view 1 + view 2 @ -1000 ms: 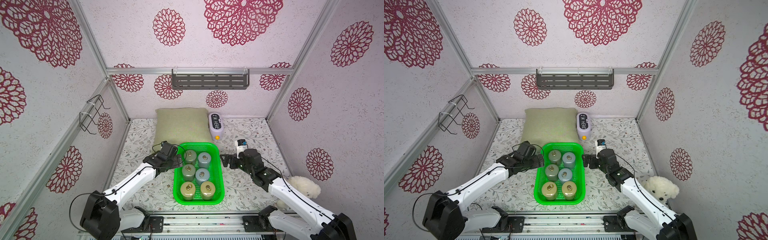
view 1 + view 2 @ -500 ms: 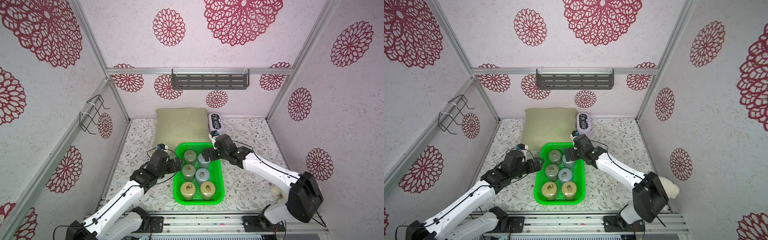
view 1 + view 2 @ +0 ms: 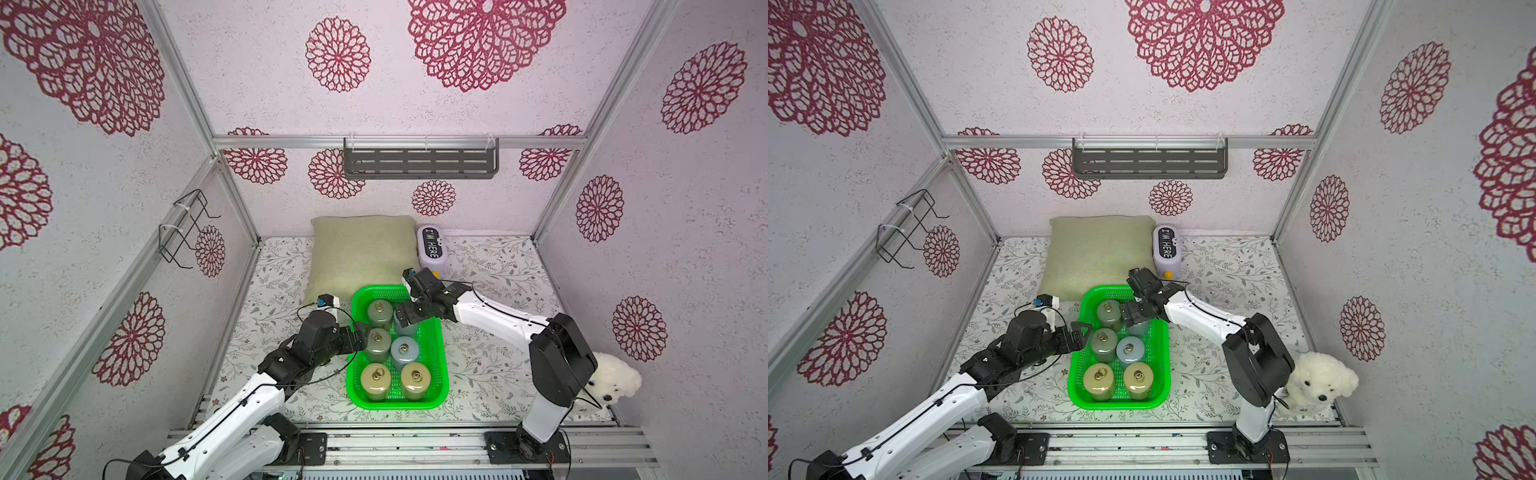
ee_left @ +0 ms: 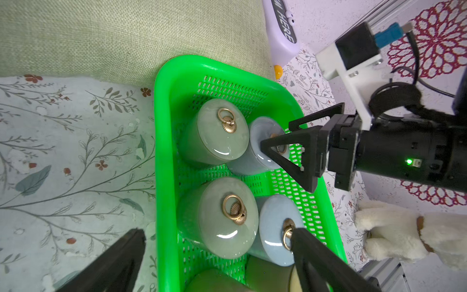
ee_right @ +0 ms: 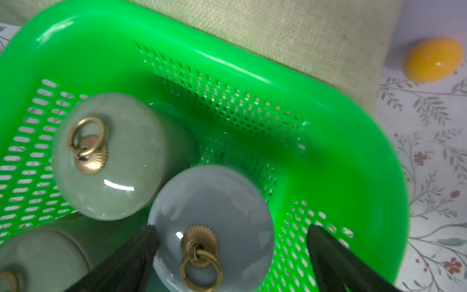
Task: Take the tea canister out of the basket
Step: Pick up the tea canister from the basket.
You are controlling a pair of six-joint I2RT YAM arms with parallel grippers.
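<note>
At the far right corner of the basket (image 3: 395, 405), the blue-grey tea canister (image 5: 214, 202) stands upright, lid on, a brass ring lying by its knob. Right over it hangs the right gripper (image 5: 232, 228), jaws spread wide and grasping nothing: one finger is close by the lid's edge, though contact cannot be told, and the other is well clear above the mesh. Just beside this canister, in the far left corner, stands a green canister (image 3: 380, 313). A second green canister (image 3: 378, 345) and a second blue-grey canister (image 3: 405, 351) fill the middle row, and two ochre canisters (image 3: 376, 380) fill the near row, all inside the basket. The left gripper (image 3: 358, 338) sits at the basket's left rim beside the second green canister, also released and empty; the left wrist view shows one finger over the cloth outside the basket and one over the second blue-grey canister. The basket rests on the floral table (image 3: 490, 357), its far end just beside an olive cushion (image 3: 361, 249). A lilac box (image 3: 432, 249) lettered "I'M HERE" lies next to the cushion, and a white plush dog (image 3: 1320, 382) sits by the right arm's base. A grey slotted shelf (image 3: 419, 162) hangs on the back wall.
</note>
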